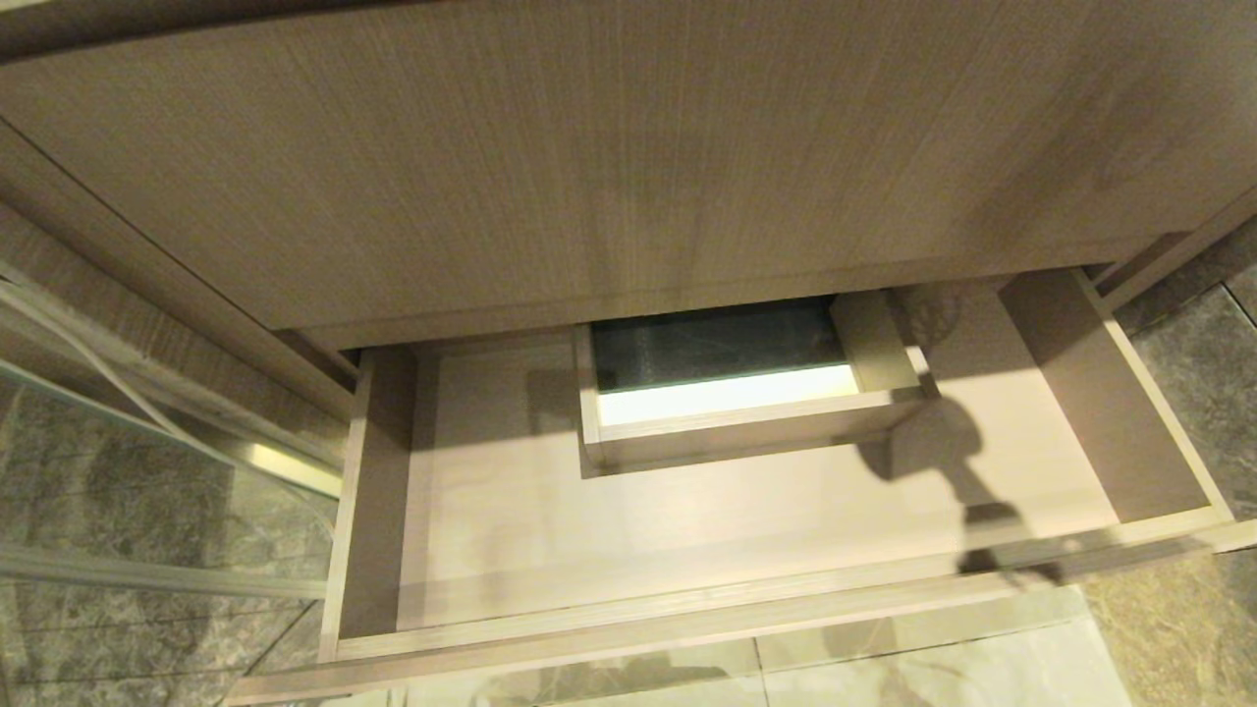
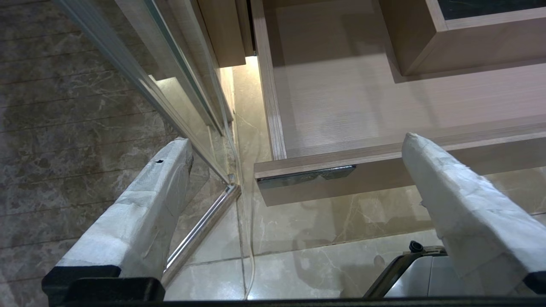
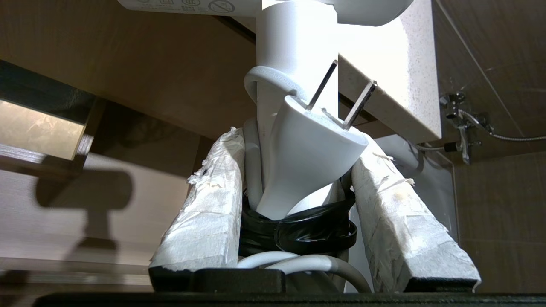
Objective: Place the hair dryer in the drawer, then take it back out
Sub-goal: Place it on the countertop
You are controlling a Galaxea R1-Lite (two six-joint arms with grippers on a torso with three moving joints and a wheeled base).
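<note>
Right gripper [image 3: 298,166] is clamped on the hair dryer [image 3: 294,47], taped fingers [image 3: 204,213] squeezing the handle and the bundled white cord. The barrel sits above the fingertips; the plug [image 3: 309,157] and black strap [image 3: 298,232] sit between the fingers. Neither shows in the head view, only a dryer-shaped shadow on the drawer floor. The drawer [image 1: 687,530] is pulled out, the boxed cutout [image 1: 727,383] in its middle. Left gripper [image 2: 294,145] hangs idle, fingers well apart, empty, with the drawer's front left corner beyond its fingertips.
</note>
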